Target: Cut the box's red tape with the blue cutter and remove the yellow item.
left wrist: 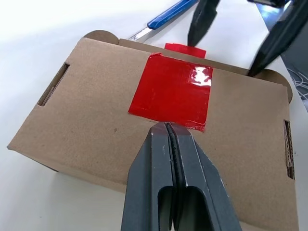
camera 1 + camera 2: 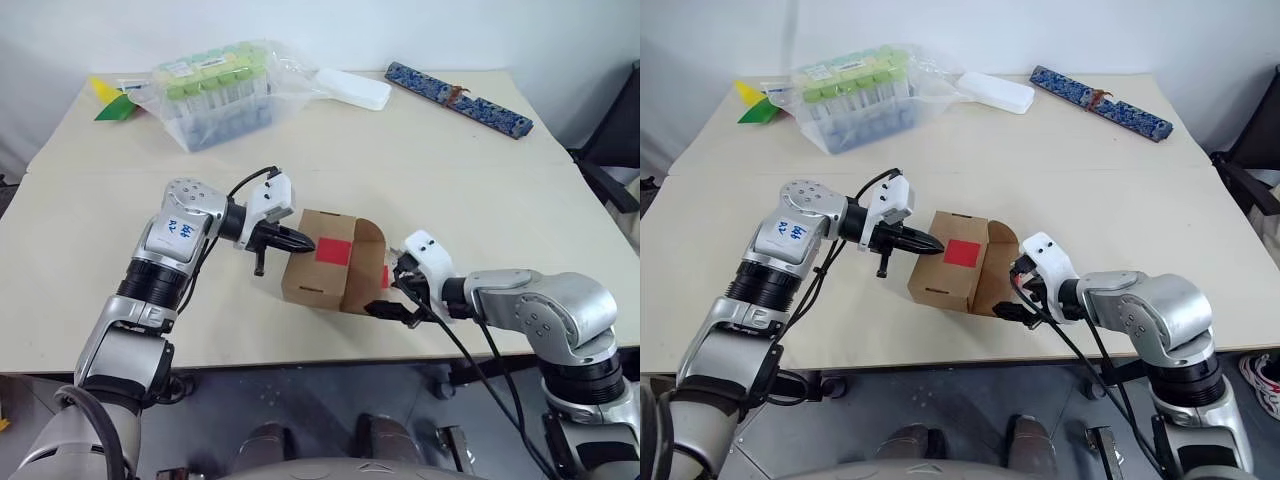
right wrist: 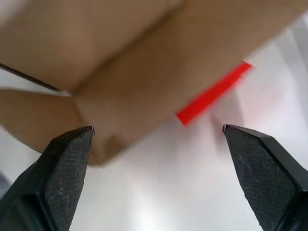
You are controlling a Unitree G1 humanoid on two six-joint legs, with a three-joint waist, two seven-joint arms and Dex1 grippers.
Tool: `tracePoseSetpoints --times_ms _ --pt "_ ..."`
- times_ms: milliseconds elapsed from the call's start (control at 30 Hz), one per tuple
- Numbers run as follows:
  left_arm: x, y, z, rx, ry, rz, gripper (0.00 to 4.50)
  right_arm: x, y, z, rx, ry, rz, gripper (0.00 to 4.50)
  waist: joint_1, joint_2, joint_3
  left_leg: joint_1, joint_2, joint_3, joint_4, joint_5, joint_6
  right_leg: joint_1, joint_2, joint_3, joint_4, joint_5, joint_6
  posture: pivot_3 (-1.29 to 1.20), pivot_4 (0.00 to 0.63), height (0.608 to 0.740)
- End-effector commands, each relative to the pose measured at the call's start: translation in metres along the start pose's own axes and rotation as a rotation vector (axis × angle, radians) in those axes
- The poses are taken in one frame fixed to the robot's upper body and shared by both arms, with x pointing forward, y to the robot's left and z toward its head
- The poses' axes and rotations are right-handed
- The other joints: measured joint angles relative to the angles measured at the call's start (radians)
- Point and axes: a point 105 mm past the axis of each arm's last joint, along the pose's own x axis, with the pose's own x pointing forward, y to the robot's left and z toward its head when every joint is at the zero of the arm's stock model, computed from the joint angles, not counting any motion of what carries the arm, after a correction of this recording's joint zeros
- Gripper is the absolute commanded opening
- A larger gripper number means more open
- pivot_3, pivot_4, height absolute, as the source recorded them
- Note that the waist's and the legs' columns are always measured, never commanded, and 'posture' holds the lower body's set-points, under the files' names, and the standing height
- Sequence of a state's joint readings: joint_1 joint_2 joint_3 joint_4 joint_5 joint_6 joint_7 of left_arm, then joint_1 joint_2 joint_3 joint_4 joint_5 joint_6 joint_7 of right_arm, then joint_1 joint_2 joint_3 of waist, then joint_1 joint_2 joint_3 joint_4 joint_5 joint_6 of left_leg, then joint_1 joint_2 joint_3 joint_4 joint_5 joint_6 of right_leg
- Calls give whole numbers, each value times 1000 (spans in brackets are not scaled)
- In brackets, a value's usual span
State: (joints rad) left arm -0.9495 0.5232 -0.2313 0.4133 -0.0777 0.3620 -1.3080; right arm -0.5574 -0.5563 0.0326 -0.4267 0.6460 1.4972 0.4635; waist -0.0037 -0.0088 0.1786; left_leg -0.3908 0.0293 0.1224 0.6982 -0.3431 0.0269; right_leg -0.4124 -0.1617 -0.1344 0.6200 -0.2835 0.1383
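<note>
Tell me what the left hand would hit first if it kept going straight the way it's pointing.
Most likely the red tape on the box: the shut left hand points at the tape's near edge and looks almost against it, though contact isn't certain.

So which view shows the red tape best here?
The left wrist view: the red tape faces the camera on the box. Both eye views show it small, and the right wrist view catches a red strip at the box's edge.
</note>
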Motion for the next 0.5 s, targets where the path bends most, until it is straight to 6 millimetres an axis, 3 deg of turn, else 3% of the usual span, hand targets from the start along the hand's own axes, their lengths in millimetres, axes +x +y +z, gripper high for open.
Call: tracePoseSetpoints --times_ms 33,367,500 --pt "4 -5 -15 -48 39 -11 0 -3 6 14 63 -73 69 4482 0 0 0 0 0 0 0 0 0 0 0 0 0 0 0 0 150 740" --pt "6 -7 -13 -43 36 -23 0 17 -4 16 369 -112 153 4482 -3 0 0 1 0 0 0 0 0 0 0 1 1 0 0 0 150 740" --pt "6 -7 -13 -42 39 -24 0 22 -8 14 420 -118 145 3589 -5 1 0 2 0 0 0 0 0 1 0 2 1 0 0 0 150 740"
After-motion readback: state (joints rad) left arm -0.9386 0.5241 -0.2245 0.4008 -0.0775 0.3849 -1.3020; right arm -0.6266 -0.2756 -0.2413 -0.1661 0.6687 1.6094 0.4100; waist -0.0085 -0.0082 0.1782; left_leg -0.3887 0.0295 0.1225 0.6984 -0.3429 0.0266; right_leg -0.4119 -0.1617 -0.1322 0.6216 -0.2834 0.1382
